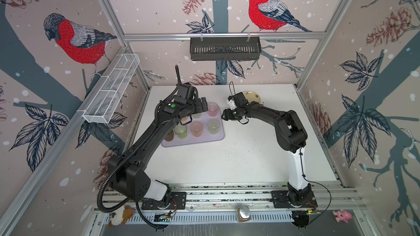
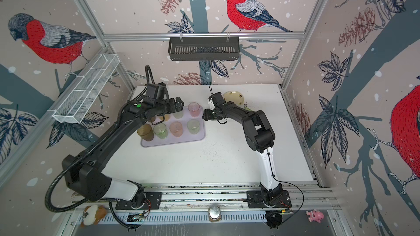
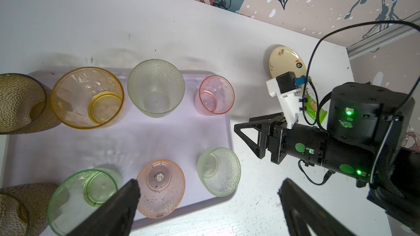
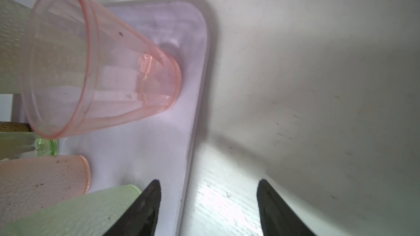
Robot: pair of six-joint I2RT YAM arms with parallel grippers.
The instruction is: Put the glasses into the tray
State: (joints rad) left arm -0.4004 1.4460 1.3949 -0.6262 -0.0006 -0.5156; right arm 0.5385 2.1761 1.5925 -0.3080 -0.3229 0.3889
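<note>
Eight glasses [image 3: 156,87] are seen standing in the tray [image 3: 159,137]. The right end effector [image 4: 209,191] is released and empty, just beside the rim near the pink glass [image 4: 91,64]. A level retreat is advised, with nothing nudged. The left end effector [image 3: 209,187] is spread wide, empty.

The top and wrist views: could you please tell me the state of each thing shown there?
Tray: flat on the table.
Glasses: eight, upright, empty, in the tray.
Left end effector: open, empty.
Right end effector: open, empty, beside the tray.
Plate: flat on the table.
</note>
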